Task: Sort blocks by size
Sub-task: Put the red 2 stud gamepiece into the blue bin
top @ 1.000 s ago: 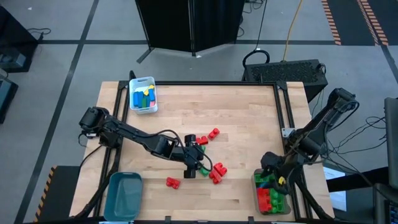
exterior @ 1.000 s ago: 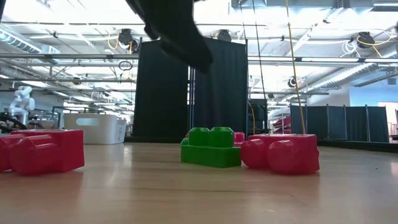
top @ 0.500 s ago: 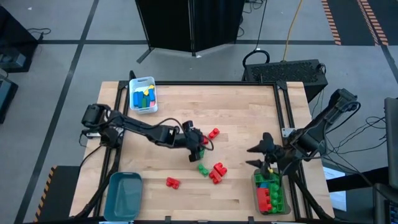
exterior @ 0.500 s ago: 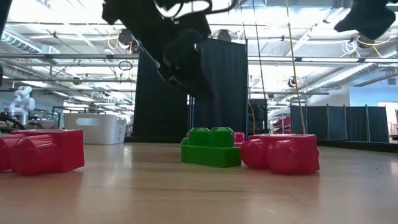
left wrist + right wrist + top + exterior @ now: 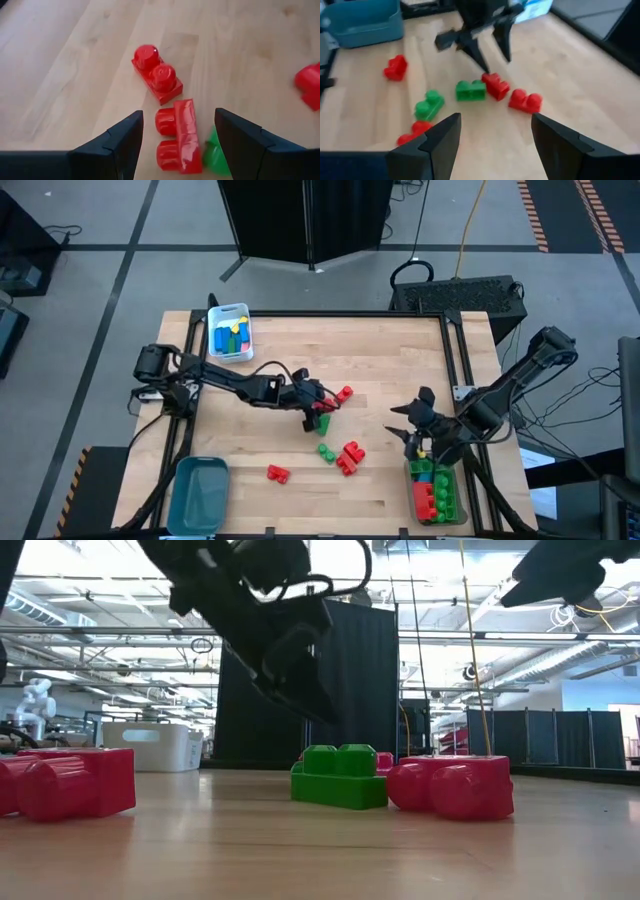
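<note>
Judging by the bins, got partway: filled the clear bin (image 5: 463, 500) with green and red blocks, the white bin (image 5: 247, 330) with blue, green and yellow ones; left red and green blocks (image 5: 350, 458) loose mid-table. Within the last second, swung the left gripper (image 5: 318, 412), spread and carrying nothing, from the green block (image 5: 326, 451) to above a red block (image 5: 177, 137); lifted the right gripper (image 5: 408, 418), likewise spread, out of the clear bin

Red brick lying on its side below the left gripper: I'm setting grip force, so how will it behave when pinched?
The red brick looks like glossy moulded plastic: probably stiff, light, somewhat slippery. Lying on its side, studs sideways, it may tip or skid if the left gripper, open above it, closes off-centre. The green brick beside it could get nudged.
</note>
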`<state>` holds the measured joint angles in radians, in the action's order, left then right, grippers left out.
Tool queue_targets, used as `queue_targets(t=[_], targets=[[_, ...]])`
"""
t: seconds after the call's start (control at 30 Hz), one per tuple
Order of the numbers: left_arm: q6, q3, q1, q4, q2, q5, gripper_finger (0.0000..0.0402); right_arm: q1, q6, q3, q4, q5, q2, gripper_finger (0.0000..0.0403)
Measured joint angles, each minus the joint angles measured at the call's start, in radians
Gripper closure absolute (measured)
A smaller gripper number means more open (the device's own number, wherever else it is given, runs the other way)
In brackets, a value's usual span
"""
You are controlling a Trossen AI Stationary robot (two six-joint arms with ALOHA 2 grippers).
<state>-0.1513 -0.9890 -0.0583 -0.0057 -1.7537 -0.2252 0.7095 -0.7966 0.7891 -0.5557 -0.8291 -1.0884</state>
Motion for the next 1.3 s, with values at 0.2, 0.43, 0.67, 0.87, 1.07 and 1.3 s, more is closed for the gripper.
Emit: queue_targets(t=[0.2, 0.43, 0.67, 0.87, 1.07, 1.3], targets=[[-0.001, 0.065, 0.013, 0.089, -0.009, 0.014, 0.0169, -0.035, 0.082, 0.000, 0.090, -0.059, -0.082, 0.0175], [-0.011, 0.100, 0.015, 0.113, -0.012, 0.014, 0.0169, -0.080, 0.133, 0.001, 0.173, -0.056, -0.150, 0.0175], [-0.036, 0.137, 0.016, 0.138, -0.012, 0.014, 0.0169, -0.103, 0.190, 0.001, 0.263, -0.056, -0.184, 0.0175], [-0.046, 0.140, 0.016, 0.163, -0.013, 0.031, 0.0169, -0.109, 0.219, 0.001, 0.306, -0.056, -0.188, 0.0175], [-0.045, 0.140, 0.014, 0.225, -0.078, 0.072, 0.0169, -0.109, 0.217, 0.001, 0.306, -0.056, -0.188, 0.0175], [-0.052, 0.140, 0.014, 0.266, -0.137, 0.069, 0.0171, -0.109, 0.218, 0.001, 0.313, -0.056, -0.188, 0.0175]])
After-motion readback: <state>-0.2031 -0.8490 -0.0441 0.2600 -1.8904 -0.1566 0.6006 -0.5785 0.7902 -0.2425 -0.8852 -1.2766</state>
